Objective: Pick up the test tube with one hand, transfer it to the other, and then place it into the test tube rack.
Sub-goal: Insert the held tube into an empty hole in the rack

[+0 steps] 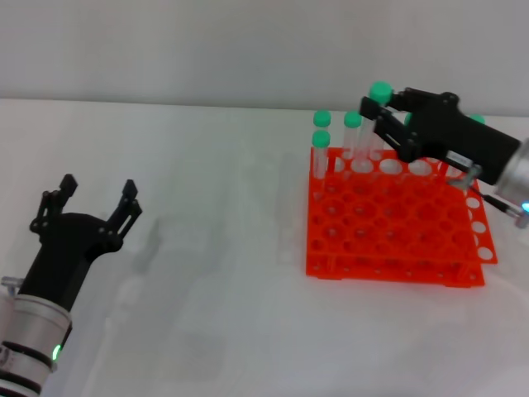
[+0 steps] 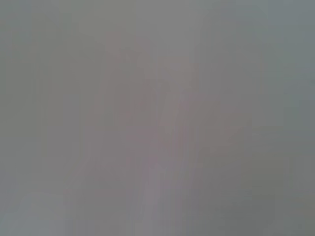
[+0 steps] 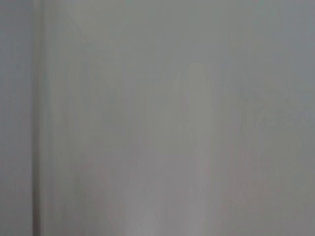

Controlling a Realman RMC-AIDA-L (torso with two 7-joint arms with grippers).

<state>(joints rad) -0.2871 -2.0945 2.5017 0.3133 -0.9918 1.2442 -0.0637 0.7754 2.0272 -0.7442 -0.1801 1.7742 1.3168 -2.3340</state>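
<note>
The orange test tube rack stands on the white table at the right. My right gripper reaches in from the right over the rack's back row. It is shut on a test tube just below its green cap, and the tube stands upright with its lower end at a back-row hole. Three more green-capped tubes stand in the rack's back left corner. My left gripper is open and empty low over the table at the far left. Both wrist views show only blurred grey.
A further green cap shows behind my right gripper's body. Most of the rack's holes hold nothing. The white table stretches between my left gripper and the rack, and a pale wall rises behind it.
</note>
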